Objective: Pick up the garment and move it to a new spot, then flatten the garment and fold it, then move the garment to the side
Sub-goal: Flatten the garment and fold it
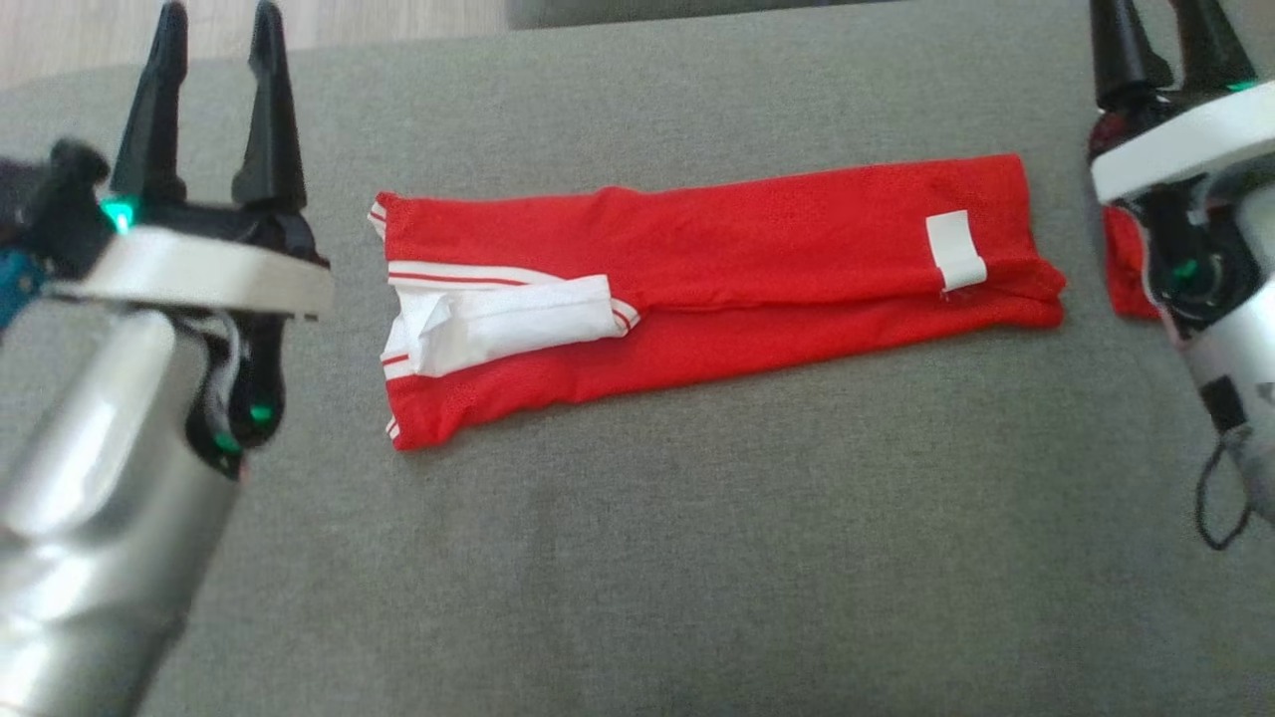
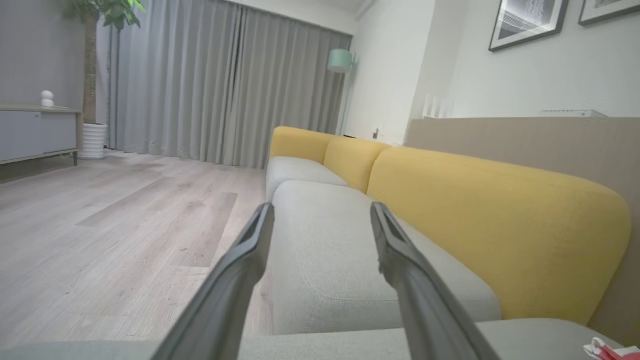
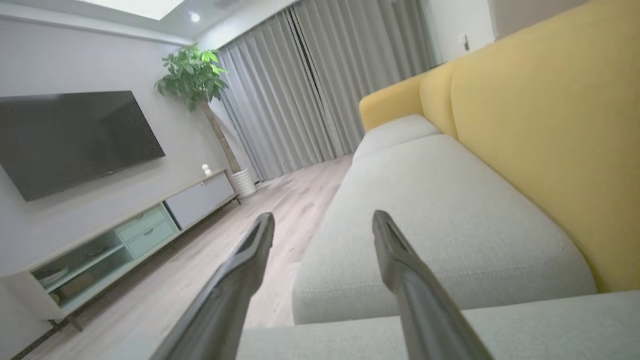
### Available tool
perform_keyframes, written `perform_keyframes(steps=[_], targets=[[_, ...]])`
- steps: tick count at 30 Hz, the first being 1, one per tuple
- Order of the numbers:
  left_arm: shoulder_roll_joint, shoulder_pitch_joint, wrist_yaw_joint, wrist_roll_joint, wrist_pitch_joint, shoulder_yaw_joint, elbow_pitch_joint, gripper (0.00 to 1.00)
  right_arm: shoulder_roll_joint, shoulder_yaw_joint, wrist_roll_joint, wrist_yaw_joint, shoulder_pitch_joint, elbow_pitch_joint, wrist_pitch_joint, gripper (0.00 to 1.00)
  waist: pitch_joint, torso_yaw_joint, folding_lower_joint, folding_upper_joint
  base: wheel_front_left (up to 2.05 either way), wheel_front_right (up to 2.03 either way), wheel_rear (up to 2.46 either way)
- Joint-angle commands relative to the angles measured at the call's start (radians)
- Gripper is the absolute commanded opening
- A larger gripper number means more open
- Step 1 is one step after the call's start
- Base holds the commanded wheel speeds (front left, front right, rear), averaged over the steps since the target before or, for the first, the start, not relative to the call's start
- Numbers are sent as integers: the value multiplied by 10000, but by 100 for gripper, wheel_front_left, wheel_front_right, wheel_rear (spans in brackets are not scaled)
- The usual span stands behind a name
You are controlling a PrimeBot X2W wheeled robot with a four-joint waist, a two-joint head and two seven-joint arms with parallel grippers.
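Flanking garment [image 1: 717,269], both grippers [image 1: 219,15] [image 1: 1163,40] parted

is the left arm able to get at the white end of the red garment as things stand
Probably yes. The left gripper is open and holds nothing. It sits just beside the white end of the red garment, with only bare grey cushion between them and nothing lying on that end.

red garment [image 1: 757,259] with white stripes, grey cushion [image 1: 637,558], yellow backrest [image 2: 490,220]
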Motion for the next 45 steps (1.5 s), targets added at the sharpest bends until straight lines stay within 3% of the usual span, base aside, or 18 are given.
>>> perform_keyframes(steps=[1,7,13,19,29,39,45], targets=[[135,127,26,234,-45,780,-362,100,113,-162,-271,-9,77,-345,-192,100,-124,-40,1,-1,0,0,0],[-688,1822,-261,1644,-47,2066,-810,100,1239,-1419,-1827,-9,1217,-761,-356,100,-459,-51,1,-1,0,0,0],[-1877,3390,-701,3104,-48,3031,-718,100,2646,-3154,-3781,-9,3554,-1190,-361,100,-697,54,1,-1,0,0,0],[-2883,4374,-1187,4106,-48,3841,-444,100,3490,-3830,-4937,-9,4832,-1375,-362,100,-794,59,1,-1,0,0,0],[-3683,4525,-1977,5123,-49,4852,-250,100,3646,-4641,-5839,-9,4676,-928,-356,100,-566,164,1,-1,0,0,0],[-3984,3989,-2258,5580,-49,4818,-149,100,3831,-7504,-7201,-9,2855,1882,591,100,347,535,1,-1,0,0,0],[-4055,3765,-2301,5646,-49,4825,-148,100,3954,-8223,-7612,-9,2198,3071,937,100,684,695,1,-1,0,0,0]])
